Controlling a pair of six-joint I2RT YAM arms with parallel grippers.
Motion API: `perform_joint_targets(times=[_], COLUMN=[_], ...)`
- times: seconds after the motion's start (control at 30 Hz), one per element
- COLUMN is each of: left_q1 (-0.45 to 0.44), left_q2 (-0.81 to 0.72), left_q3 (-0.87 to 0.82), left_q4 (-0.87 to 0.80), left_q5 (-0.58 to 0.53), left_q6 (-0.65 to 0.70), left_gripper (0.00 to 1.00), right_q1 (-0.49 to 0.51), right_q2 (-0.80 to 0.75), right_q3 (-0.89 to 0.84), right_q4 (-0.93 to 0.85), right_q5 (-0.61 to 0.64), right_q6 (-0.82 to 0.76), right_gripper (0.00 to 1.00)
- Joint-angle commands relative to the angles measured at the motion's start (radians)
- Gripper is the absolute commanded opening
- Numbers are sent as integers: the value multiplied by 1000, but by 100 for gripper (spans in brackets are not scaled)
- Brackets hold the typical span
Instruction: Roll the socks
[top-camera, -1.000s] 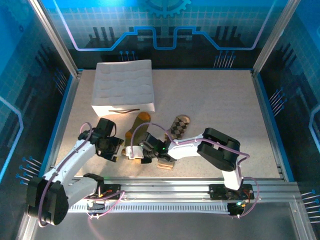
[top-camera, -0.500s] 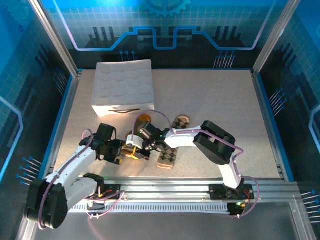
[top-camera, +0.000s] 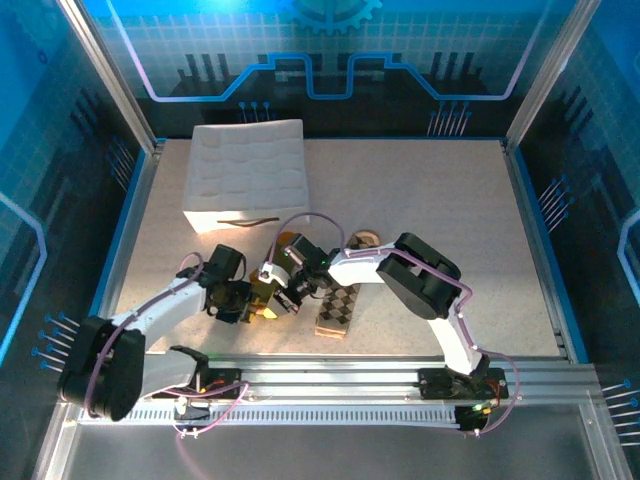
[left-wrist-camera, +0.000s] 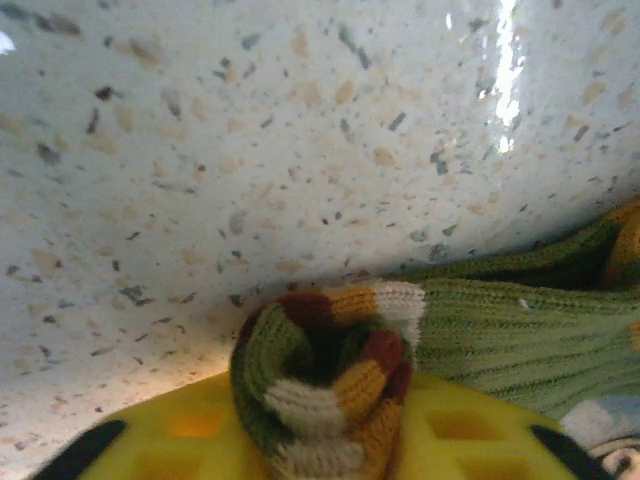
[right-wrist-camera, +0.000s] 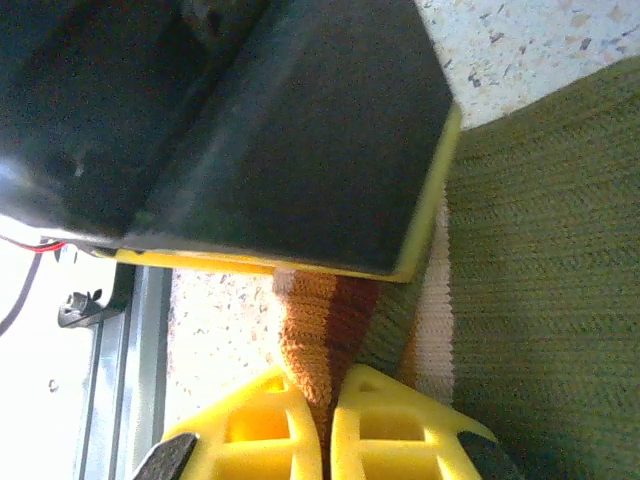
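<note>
Down near the front of the worktop (top-camera: 430, 200), the two claws meet over the green sock (left-wrist-camera: 500, 330). The left claw (left-wrist-camera: 320, 410) is clamped on the sock's striped cuff, which bunches up in green, orange, brown and cream between its yellow pads. The right claw (right-wrist-camera: 325, 425) is pinched together on a fold of the same sock, with a thin brown-orange ridge of knit squeezed between its pads and the green ribbed body lying flat to the side. From above, the sock is mostly hidden under the claws, and what looks like its orange toe pokes out behind them. The argyle sock (top-camera: 338, 308) lies flat just to the right, untouched. The white tray (top-camera: 248, 170) sits at the back left, well apart.
</note>
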Motion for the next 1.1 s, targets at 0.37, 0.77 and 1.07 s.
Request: perform_joint_targets(times=[0.37,0.77,1.07], left_q1=[28,53,56], left_q2=[249,338,328], left_q3=[136,177,182], left_q4=[-250,-252,-256], left_q5=[-11,-3,1], left_q6=[72,119,142], left_gripper=[0,0,0], right_q1=[187,317,295], right_q2=[-405,-251,-132], right_q3=[-465,-379,-255], right_q4=[408,432,352], right_q5=[647,918,955], right_q6=[-589,-889,-820], right_gripper=[58,54,15])
